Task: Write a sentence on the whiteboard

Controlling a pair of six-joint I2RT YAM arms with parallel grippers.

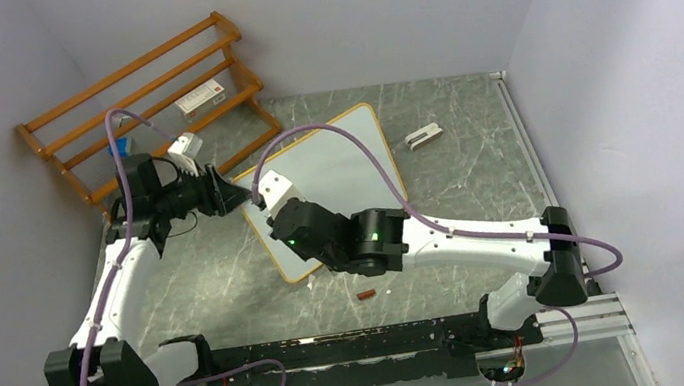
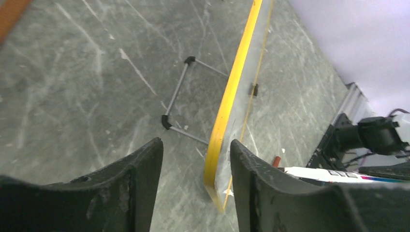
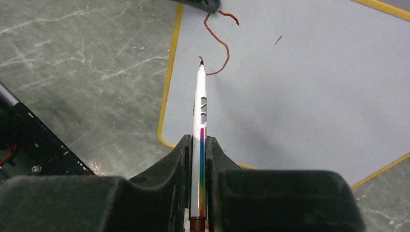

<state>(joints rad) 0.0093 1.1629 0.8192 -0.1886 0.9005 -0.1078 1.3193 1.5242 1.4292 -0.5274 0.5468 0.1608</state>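
Note:
The whiteboard (image 1: 343,157) lies tilted at the table's middle, with a yellow-wood frame. My left gripper (image 1: 242,196) is open at its left corner. In the left wrist view the board's edge (image 2: 232,96) stands between my fingers (image 2: 145,183), close to the right one. My right gripper (image 3: 197,140) is shut on a white marker (image 3: 199,111) with a rainbow stripe. The marker's tip is just off the board beside one reddish-brown curved stroke (image 3: 220,43), the only writing of the sentence that shows. In the top view the right gripper (image 1: 272,225) is over the board's left part.
An orange-brown slatted rack (image 1: 143,100) with a white box (image 1: 201,98) stands at the back left. A small white object (image 1: 423,137) lies right of the board. A brown marker cap (image 1: 366,295) lies near the front. The board's wire feet (image 2: 176,101) rest on the table.

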